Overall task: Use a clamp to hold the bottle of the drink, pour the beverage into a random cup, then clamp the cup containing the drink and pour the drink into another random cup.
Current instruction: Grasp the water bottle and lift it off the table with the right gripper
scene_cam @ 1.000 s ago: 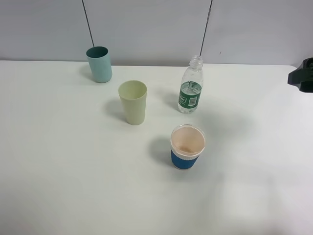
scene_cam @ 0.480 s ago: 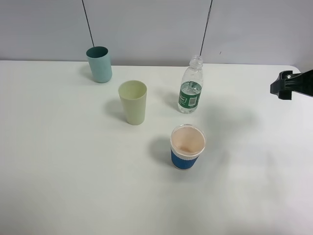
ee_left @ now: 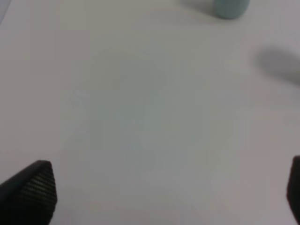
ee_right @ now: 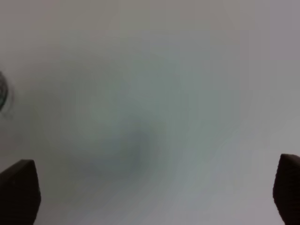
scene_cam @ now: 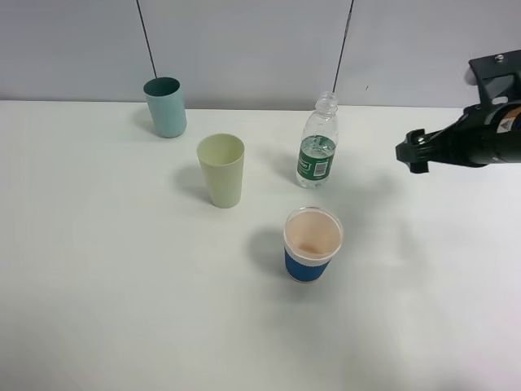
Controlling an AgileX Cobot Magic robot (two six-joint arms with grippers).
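Note:
A clear uncapped water bottle (scene_cam: pixel 317 145) with a green label stands upright at the back centre of the white table (scene_cam: pixel 122 293). A pale green cup (scene_cam: pixel 221 169) stands to its left, a teal cup (scene_cam: pixel 165 107) at the back left, and a blue-banded paper cup (scene_cam: pixel 312 244) in front of the bottle. My right gripper (scene_cam: pixel 415 151) hovers to the right of the bottle, apart from it; in the right wrist view (ee_right: pixel 150 197) its fingertips stand wide apart, open and empty. My left gripper (ee_left: pixel 168 192) is open over bare table, with the teal cup (ee_left: pixel 229 8) far off.
Two dark seams run between the panels of the grey back wall. The bottle's edge (ee_right: pixel 3 96) shows blurred at the side of the right wrist view.
My right arm has come in from the right edge of the table and moved left toward the bottle. The bottle and cups have not moved.

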